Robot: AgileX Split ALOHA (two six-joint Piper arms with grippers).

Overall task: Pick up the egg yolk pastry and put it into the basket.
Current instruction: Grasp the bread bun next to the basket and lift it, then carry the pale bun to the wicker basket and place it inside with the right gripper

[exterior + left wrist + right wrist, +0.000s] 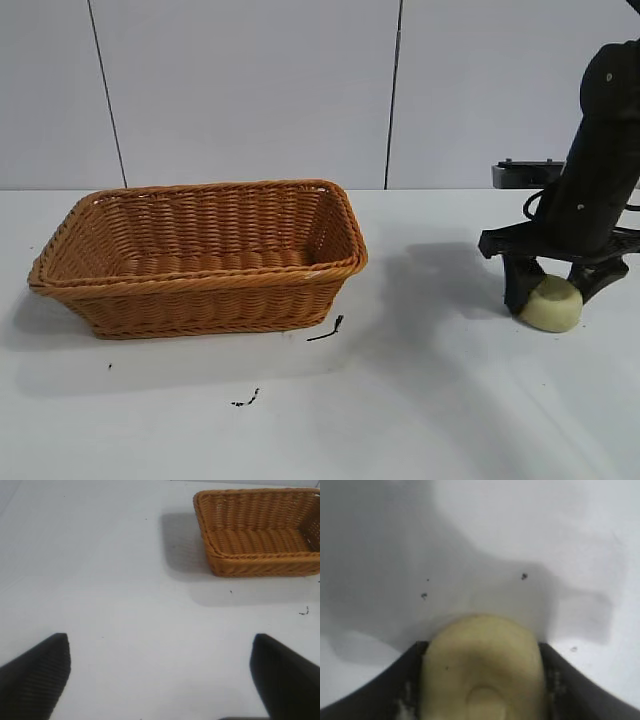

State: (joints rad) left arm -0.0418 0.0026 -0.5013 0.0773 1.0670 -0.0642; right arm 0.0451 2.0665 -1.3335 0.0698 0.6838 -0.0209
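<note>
Pastry wedged between right gripper fingers

a white table fills the lower part of the exterior view. behind it stands a pale grey wall made of panels, with thin dark vertical seams between them. on the tabletop lies a short black scrap, thin and slightly curved, toward 6 o'clock of centre. a smaller black fleck lies nearer the front edge, toward 7 o'clock of that scrap. at 3 o'clock, on the right arm's wrist, sits a small grey block with a dark top.
</note>
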